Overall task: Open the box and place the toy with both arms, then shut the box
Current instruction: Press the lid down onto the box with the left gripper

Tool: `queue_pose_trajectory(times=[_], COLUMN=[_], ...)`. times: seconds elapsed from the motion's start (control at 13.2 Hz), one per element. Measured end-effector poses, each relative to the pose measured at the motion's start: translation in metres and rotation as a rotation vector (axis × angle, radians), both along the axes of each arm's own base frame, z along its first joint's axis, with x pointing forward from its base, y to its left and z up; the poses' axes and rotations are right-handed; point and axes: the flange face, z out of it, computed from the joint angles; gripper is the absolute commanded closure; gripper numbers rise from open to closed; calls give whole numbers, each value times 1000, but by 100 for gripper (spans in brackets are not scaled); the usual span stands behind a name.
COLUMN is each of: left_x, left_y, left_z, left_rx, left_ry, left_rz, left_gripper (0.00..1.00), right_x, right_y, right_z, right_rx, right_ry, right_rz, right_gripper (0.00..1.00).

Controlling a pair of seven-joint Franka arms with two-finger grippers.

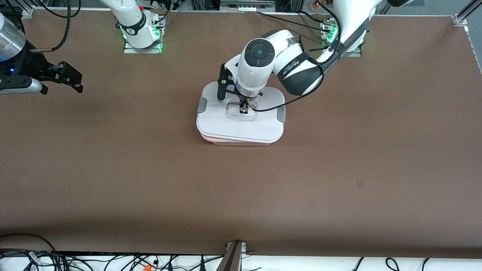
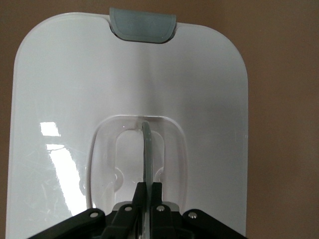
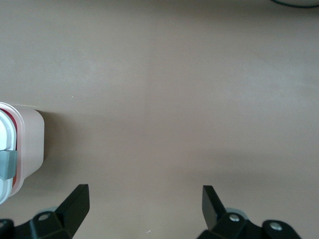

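The box (image 1: 241, 126) stands at the table's middle with its white lid over the pinkish tub, whose wall (image 1: 233, 142) shows under the lid's nearer edge. Grey clips (image 1: 202, 105) sit at both ends. My left gripper (image 1: 244, 109) is down in the lid's recess, shut on the grey handle (image 2: 146, 149); in the left wrist view its jaws (image 2: 148, 186) pinch the thin handle bar, with the lid (image 2: 199, 99) and one clip (image 2: 143, 25) in sight. My right gripper (image 1: 80, 83) waits open and empty over bare table at the right arm's end. The toy is out of view.
The brown table (image 1: 339, 169) spreads wide around the box. In the right wrist view the open right gripper (image 3: 144, 196) hangs over bare table, with the box's end wall (image 3: 30, 144) and a grey clip (image 3: 6, 164) at the picture's edge. Cables run along the table's near edge (image 1: 150, 263).
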Motion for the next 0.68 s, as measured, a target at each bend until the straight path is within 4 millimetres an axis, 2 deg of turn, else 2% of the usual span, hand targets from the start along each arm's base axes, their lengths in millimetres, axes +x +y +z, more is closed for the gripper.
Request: queue_pose_trajectory(times=[0.23,0.68], left_x=[-3,-2], left_y=[0,0], left_z=[-16,-17], left_rx=[13,22], left_ry=[25,35], left_rz=[-5,70], left_gripper=[100,100], right_x=[0,0], right_y=[0,-1], right_z=[0,0], right_rx=[0,0], right_ry=[0,0], right_rz=[-1,-1], right_gripper=[0,0])
